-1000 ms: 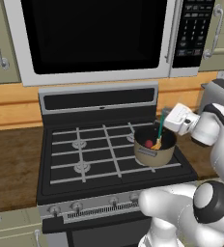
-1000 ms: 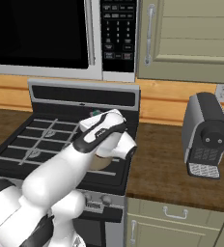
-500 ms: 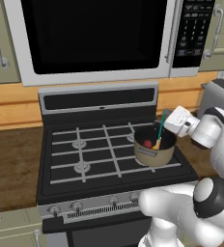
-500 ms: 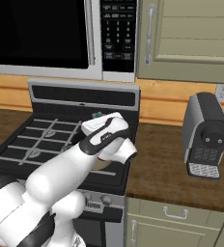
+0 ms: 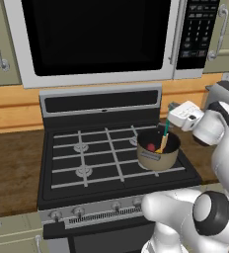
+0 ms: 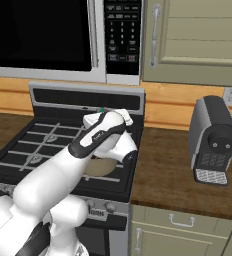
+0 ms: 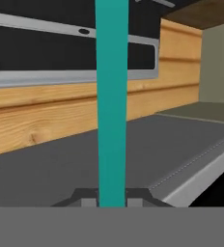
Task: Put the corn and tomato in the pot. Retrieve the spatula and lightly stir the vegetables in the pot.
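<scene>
The tan pot (image 5: pixel 157 157) stands on the front right burner of the stove. Inside it, at the left, lies the dark red tomato (image 5: pixel 150 147). The spatula (image 5: pixel 165 131) stands nearly upright in the pot, its pale orange lower end (image 5: pixel 161 147) down among the contents. I cannot tell the corn apart from that orange end. My gripper (image 5: pixel 170 121) is over the pot's far right rim, shut on the spatula's teal handle. In the hand view the handle (image 7: pixel 112 96) rises straight up between the fingertips (image 7: pixel 87 198). From the right, my arm covers most of the pot (image 6: pixel 101 168).
The black gas stove (image 5: pixel 87 158) has a raised back panel, with a microwave (image 5: pixel 96 39) just above it. A grey coffee machine (image 6: pixel 213 140) stands on the wooden counter (image 6: pixel 163 175) right of the stove. Cabinets hang above on both sides.
The hand and the spatula have shifted slightly over the pot. The grip on the handle is the same, and the pot has stayed in place.
</scene>
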